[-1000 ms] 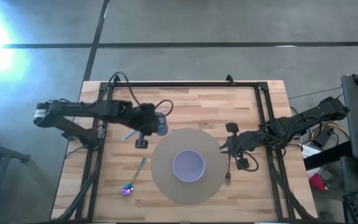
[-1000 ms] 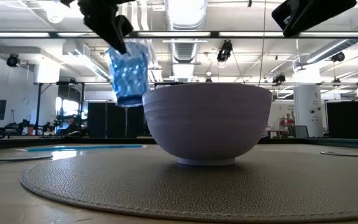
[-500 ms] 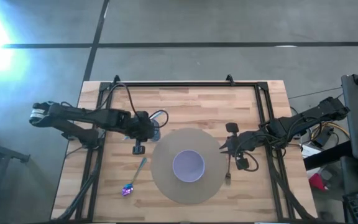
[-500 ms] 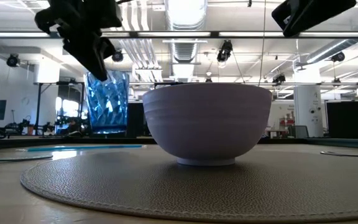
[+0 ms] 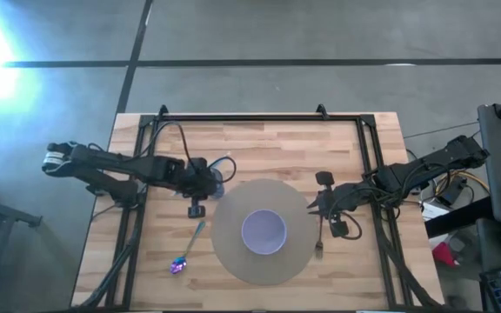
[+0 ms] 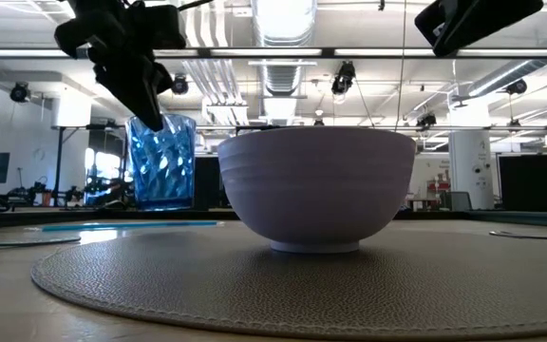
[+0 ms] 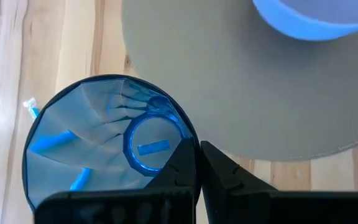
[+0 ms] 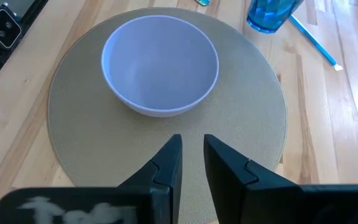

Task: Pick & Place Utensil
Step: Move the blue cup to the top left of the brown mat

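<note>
Blue and faceted, the cup (image 6: 162,161) is held upright a little above the wooden table (image 5: 268,143), just off the far left edge of the round grey mat (image 5: 229,252). The left gripper (image 7: 196,163) is pinched on the cup's rim, one finger inside and one outside, with the jaws drawn tight together on the thin wall. In the low view the dark gripper comes down onto the rim from above.

A pale lilac bowl (image 5: 263,231) sits in the middle of the mat, empty as far as the overhead view and the right wrist view show. A thin blue straw (image 8: 312,40) lies flat on the table near the cup.

The utensils lie on the table (none is held). A spoon (image 5: 188,249) with a purple, shiny end lies left of the mat, its handle pointing up toward the cup. A fork (image 5: 318,241) lies at the right edge of the mat, near the right gripper.

The right gripper (image 8: 192,155) hovers to the right of the mat, facing the bowl, with its fingers (image 8: 168,163) a narrow gap apart and nothing between them.
</note>
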`<state>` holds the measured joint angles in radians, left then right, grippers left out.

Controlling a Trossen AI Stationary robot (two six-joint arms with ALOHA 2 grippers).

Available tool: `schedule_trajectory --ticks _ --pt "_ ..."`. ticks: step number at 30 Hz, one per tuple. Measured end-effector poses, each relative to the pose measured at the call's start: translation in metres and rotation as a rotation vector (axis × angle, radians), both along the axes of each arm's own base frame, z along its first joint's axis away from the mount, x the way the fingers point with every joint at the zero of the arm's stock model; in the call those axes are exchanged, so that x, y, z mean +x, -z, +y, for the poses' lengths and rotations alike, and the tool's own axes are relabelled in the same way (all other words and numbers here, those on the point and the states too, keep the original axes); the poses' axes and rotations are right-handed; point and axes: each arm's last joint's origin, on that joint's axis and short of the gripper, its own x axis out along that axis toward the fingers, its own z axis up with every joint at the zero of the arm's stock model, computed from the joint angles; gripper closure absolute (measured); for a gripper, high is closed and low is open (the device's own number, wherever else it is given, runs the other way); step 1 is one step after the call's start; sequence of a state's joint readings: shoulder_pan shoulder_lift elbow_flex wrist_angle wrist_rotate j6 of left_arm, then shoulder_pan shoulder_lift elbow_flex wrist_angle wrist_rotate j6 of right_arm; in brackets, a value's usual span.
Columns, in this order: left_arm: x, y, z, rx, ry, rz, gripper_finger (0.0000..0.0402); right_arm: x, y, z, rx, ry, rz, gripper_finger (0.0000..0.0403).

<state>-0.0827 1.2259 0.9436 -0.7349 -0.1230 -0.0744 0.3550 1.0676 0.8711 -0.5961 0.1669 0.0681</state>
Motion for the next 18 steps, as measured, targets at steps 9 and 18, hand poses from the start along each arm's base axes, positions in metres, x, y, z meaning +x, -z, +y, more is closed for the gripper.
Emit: schedule_trajectory --ticks 9,18 --pt "0.006 0.01 -0.002 0.042 -0.004 0.049 0.0399 0.0 0.0 0.0 0.006 0.006 -0.001 0.0331" --pt "0.014 0.021 -0.003 0.063 0.03 0.093 0.0398 0.0 0.0 0.0 0.014 0.012 -0.003 0.0334"
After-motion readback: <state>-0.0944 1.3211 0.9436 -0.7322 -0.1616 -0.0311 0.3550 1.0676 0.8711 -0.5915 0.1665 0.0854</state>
